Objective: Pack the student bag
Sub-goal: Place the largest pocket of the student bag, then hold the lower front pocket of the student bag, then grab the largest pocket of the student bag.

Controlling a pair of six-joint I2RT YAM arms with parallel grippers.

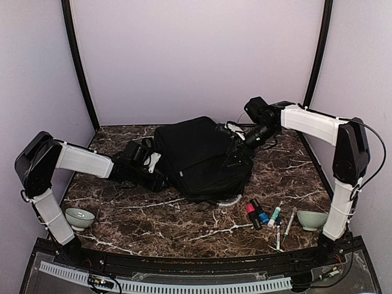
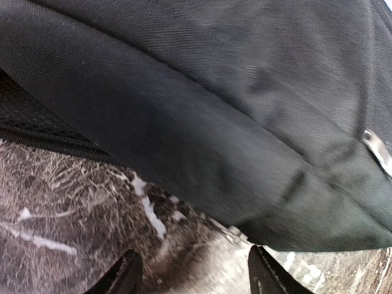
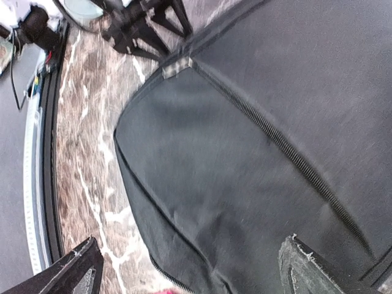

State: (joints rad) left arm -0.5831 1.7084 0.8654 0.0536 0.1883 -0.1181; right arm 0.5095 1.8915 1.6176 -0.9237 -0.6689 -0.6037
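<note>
Surface [image 1: 184, 229]: dark marble. Student bag [image 1: 199, 156] lies flat at centre, slightly toward 12 o'clock. Left end effector [image 2: 196, 275] is at the bag's 8 o'clock edge, fingers apart, nothing between. Right end effector [image 3: 193, 272] is at its 2 o'clock corner (over the zip [image 3: 275, 141]), fingers spread wide, gripping nothing. Markers [image 1: 264, 214] lie at 5 o'clock.

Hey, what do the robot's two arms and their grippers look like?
Both the left arm and right arm have smooth white link covers with bulky black joints. A thin black cable loops beside the right arm's elbow. The left gripper and right gripper have black, tapered fingers.
</note>
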